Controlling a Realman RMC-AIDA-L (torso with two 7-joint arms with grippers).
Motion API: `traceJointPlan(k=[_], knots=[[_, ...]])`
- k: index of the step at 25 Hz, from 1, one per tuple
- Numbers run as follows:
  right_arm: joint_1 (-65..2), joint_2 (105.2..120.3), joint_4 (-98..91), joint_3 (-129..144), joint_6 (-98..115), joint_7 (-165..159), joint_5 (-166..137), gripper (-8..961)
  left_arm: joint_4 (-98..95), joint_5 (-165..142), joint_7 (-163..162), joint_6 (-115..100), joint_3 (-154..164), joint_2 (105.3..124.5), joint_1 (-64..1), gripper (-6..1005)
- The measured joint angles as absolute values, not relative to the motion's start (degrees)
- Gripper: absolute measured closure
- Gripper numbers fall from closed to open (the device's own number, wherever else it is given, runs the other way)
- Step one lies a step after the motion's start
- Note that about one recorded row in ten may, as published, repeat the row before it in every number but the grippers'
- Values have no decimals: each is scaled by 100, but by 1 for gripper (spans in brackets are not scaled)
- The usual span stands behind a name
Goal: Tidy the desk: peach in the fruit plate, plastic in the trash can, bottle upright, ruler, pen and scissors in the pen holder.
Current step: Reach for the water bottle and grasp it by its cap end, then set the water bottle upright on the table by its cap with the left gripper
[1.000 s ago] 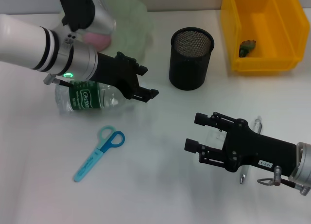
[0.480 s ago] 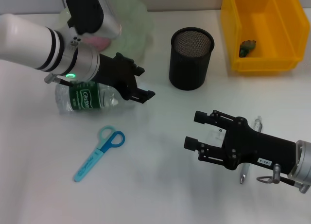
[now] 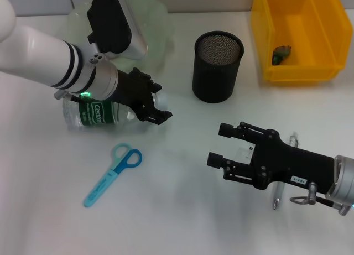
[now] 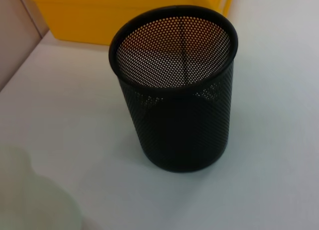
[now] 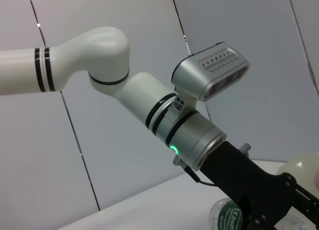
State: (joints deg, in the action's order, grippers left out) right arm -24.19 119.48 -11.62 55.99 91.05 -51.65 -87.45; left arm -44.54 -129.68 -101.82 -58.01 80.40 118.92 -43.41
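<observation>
A clear bottle with a green label lies on its side at the left of the white desk. My left gripper hangs open just over its right end; the right wrist view shows that label under the arm. Blue scissors lie flat in front of the bottle. The black mesh pen holder stands upright at the back centre. My right gripper is open, low over the desk at the front right, with a pen lying partly under its body. The peach is hidden behind my left arm.
A pale green fruit plate sits at the back left behind my left arm. A yellow bin at the back right holds a small dark crumpled item. The bin's wall rises to the right of the pen holder.
My left gripper has drawn back to the left and lowered toward the bottle, and the arm now covers the pink peach. The right gripper has crept slightly left.
</observation>
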Motion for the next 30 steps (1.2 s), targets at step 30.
traceJointPlan(k=[30], knots=[[-2505,11953,-1165,5590,9061,-5177,-8745,195,-4414,-13342,-10640,-5503,8212,11900,-4481,462]])
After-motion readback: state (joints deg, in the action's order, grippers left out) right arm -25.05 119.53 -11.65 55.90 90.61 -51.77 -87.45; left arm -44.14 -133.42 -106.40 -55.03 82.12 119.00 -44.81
